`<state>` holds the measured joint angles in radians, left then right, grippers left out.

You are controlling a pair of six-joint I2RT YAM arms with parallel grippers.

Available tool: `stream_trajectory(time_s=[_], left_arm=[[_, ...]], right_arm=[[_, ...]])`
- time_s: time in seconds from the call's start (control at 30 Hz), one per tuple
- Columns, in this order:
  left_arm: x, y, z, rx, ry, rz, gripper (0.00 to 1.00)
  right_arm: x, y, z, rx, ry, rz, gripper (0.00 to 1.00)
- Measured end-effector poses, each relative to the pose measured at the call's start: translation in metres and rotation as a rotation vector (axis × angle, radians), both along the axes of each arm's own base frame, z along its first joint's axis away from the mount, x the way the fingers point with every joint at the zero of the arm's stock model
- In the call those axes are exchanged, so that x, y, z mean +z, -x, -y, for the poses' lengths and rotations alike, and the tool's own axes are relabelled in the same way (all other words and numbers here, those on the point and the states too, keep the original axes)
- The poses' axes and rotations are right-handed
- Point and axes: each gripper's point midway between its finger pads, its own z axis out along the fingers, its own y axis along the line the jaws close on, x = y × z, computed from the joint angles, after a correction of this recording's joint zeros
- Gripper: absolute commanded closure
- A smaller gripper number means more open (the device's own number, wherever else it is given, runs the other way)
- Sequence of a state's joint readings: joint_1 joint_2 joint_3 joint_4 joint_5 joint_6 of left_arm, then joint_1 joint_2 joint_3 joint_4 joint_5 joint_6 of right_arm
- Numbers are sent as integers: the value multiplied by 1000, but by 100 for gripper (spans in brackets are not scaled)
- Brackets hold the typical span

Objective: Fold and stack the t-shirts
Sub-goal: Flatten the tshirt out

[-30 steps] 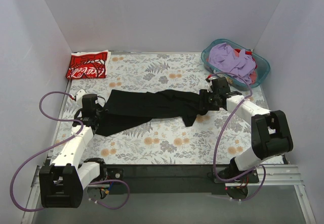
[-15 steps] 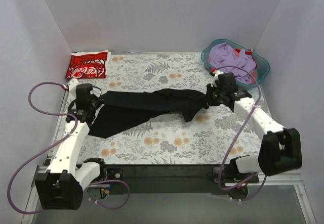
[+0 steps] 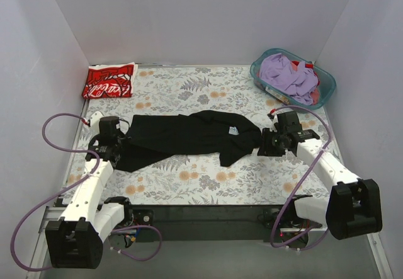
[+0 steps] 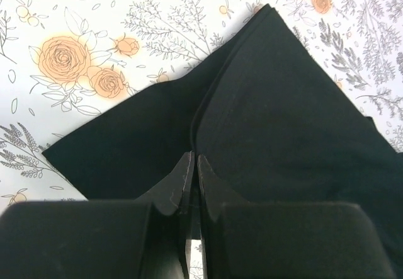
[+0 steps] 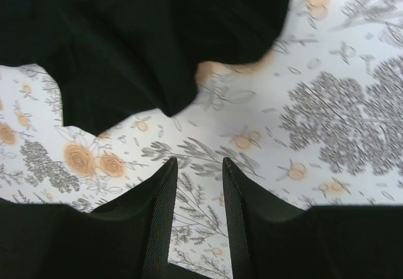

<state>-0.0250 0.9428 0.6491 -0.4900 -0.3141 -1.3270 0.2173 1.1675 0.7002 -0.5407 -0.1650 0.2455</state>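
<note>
table (image 3: 189, 178): floral, white walls (image 3: 189, 21) around
black shirt (image 3: 182, 134): stretched long, rumpled
left gripper (image 4: 194, 159): jaws clamped on shirt
right gripper (image 5: 198, 165): jaws apart, empty

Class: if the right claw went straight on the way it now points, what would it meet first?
Likely the bare floral table seen between the open right claw's fingers; the black shirt's edge lies just beyond. Depth is unclear.
</note>
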Motion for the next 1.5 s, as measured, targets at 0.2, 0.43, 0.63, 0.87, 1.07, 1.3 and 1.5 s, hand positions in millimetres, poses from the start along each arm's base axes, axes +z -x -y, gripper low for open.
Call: stream_trajectory(time_s=[0.2,0.43,0.63,0.87,1.07,1.3,1.5], left_arm=[[-11,6,2,-9,-2,-8,100],[-9,2,2,-11,-3,11,100],[-8,1,2,-11,-5,18,100],[-7,1,2,-12,-7,18,100],[-7,0,2,-13,-8,20,100],[-7,0,2,-15,-10,23,100],[-7,0,2,-16,-11,22,100]], right_arm=[[9,-17,-40,99,-50,40,56],[4,-34,-52,83,27,65,56],[3,-42,-43,64,84,96,56],[22,-57,-91,275,95,191,55],[5,-62,-104,392,224,207,55],[-10,-77,-95,458,357,209,56],[-12,-80,-102,528,372,223,59]])
